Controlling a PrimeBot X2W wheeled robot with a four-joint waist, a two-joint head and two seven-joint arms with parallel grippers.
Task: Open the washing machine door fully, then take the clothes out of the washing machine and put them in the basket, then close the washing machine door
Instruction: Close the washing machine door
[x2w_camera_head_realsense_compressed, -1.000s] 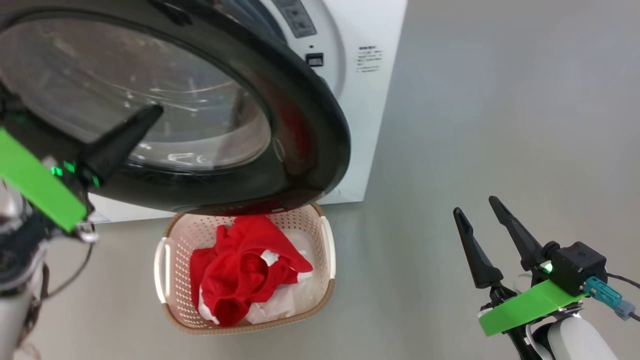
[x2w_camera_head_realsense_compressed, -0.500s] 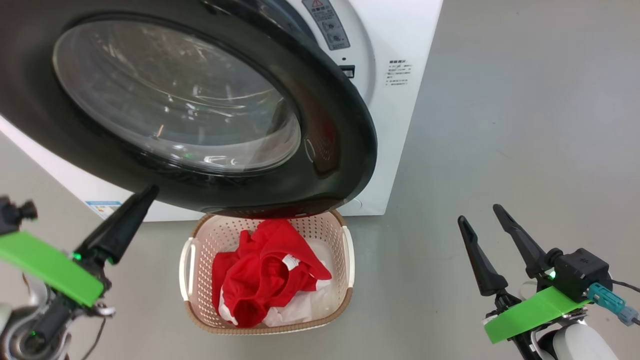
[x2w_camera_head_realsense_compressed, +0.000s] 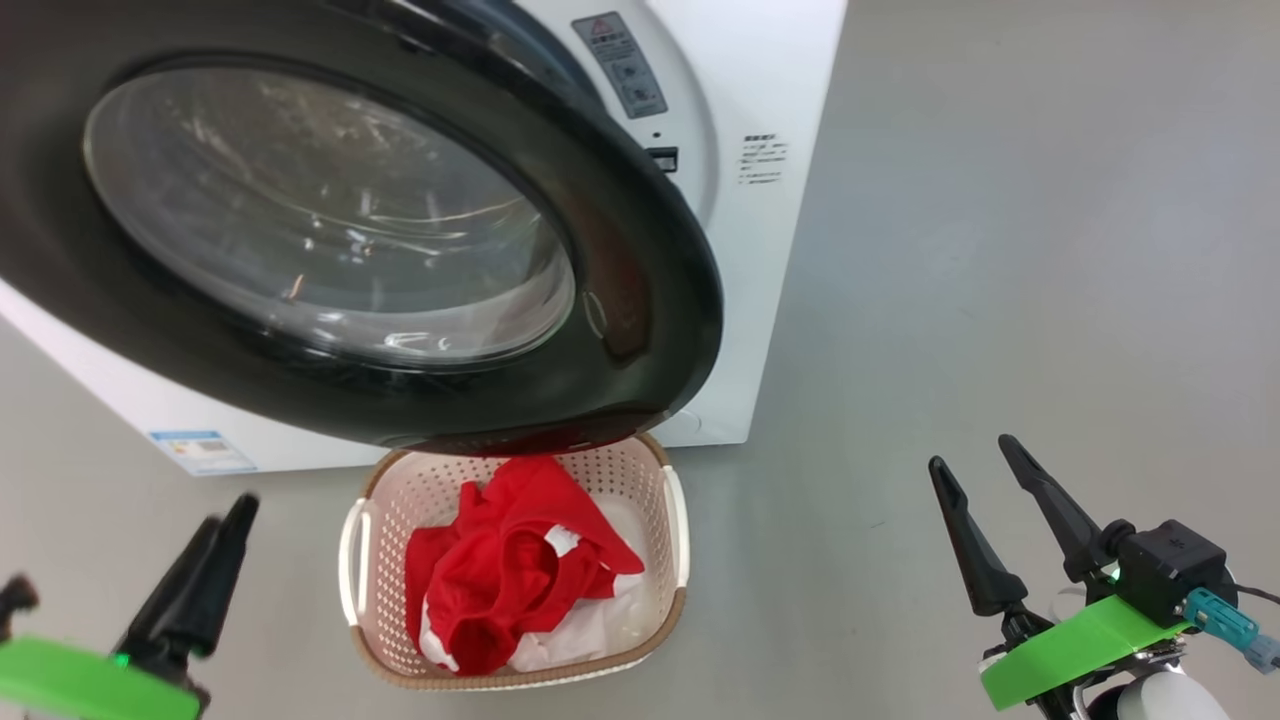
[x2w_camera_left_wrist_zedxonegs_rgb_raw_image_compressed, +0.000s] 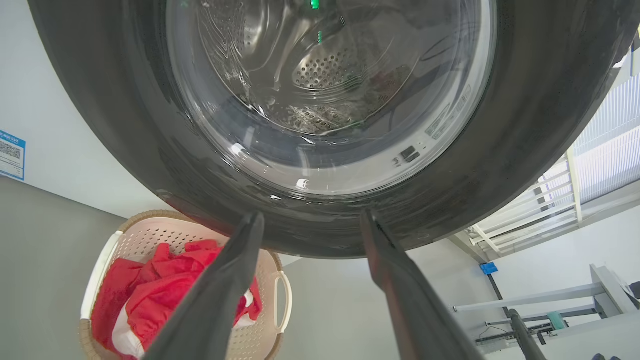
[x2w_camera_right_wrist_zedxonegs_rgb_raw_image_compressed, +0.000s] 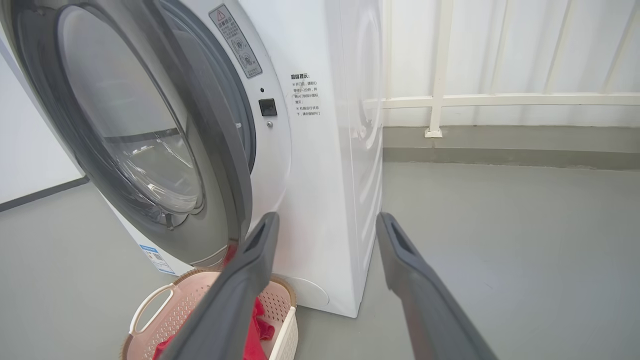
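Red clothes (x2w_camera_head_realsense_compressed: 510, 580) with white parts lie heaped in the basket (x2w_camera_head_realsense_compressed: 640, 480), a cream perforated one with a brown rim and white side handles. It stands on the grey floor (x2w_camera_head_realsense_compressed: 1000, 250) at the lower middle of the head view, just under the lower edge of the door (x2w_camera_head_realsense_compressed: 330, 230). Through the door's glass in the left wrist view we see the perforated steel drum (x2w_camera_left_wrist_zedxonegs_rgb_raw_image_compressed: 325, 70); we cannot tell whether anything lies in it. In the right wrist view the door stands ajar from the washer (x2w_camera_head_realsense_compressed: 760, 250).

Our left gripper (x2w_camera_head_realsense_compressed: 230, 510) is blurred at the lower left of the head view, left of the basket and apart from it. Its wrist view shows the fingers spread wide with nothing between them, pointing at the door's lower rim. Our right gripper (x2w_camera_head_realsense_compressed: 970, 452), at the lower right and well apart from the basket, is likewise spread wide and empty.

A blue label (x2w_camera_head_realsense_compressed: 200, 452) sits low on the washer's front. A grey sticker (x2w_camera_head_realsense_compressed: 620, 65) with a red warning triangle sits at the upper middle, and the small print (x2w_camera_head_realsense_compressed: 760, 160) right of it is too small to read.
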